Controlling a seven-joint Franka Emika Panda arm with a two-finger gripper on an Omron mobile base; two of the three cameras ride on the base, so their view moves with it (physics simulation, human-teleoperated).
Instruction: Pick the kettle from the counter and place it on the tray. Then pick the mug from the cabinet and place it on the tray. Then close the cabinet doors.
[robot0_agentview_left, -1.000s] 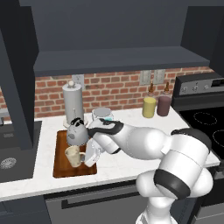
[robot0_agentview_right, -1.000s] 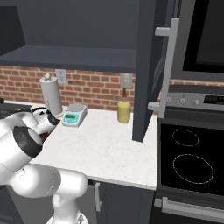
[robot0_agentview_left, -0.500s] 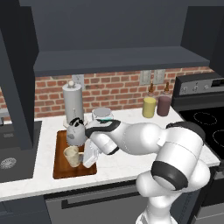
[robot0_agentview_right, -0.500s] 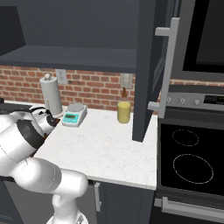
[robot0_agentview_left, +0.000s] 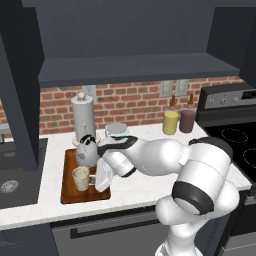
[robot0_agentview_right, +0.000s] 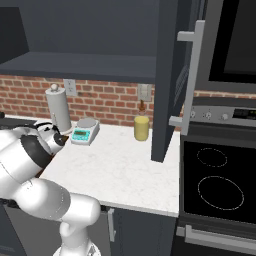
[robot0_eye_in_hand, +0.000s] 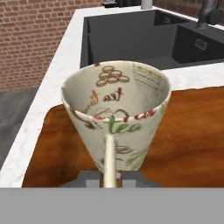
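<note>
Cabinet (robot0_agentview_left: 135, 45) overhead: inner shelf bare where visible, cabinet doors (robot0_agentview_right: 167, 80) swung open, one standing edge-on over the counter at 3 o'clock in the right base view.

Counter (robot0_agentview_right: 120, 170): white marbled top, stove at its 3 o'clock end, dark sink at 9 o'clock.

Tray (robot0_agentview_left: 67, 190): flat on the counter beside the sink, long side running front to back.

Kettle (robot0_agentview_left: 88, 151): upright on the far end of the tray, 12 o'clock from the mug, close but apart.

Mug (robot0_agentview_left: 81, 178): upright on the tray, near end, handle at 3 o'clock facing the hand. Hand view has it dead ahead, "tea" print, handle edge-on between the finger tips.

Gripper (robot0_agentview_left: 96, 179): level with the mug, at its 3 o'clock. Fingers (robot0_eye_in_hand: 91, 178) sit either side of the handle; jaws look only slightly parted, but contact with the handle is too low in the hand view to judge, so grip state: cannot tell.

Background: paper towel roll (robot0_agentview_left: 84, 116), scale (robot0_agentview_right: 83, 134), yellow cup (robot0_agentview_left: 170, 122), maroon cup (robot0_agentview_left: 188, 120) along the brick wall.
</note>
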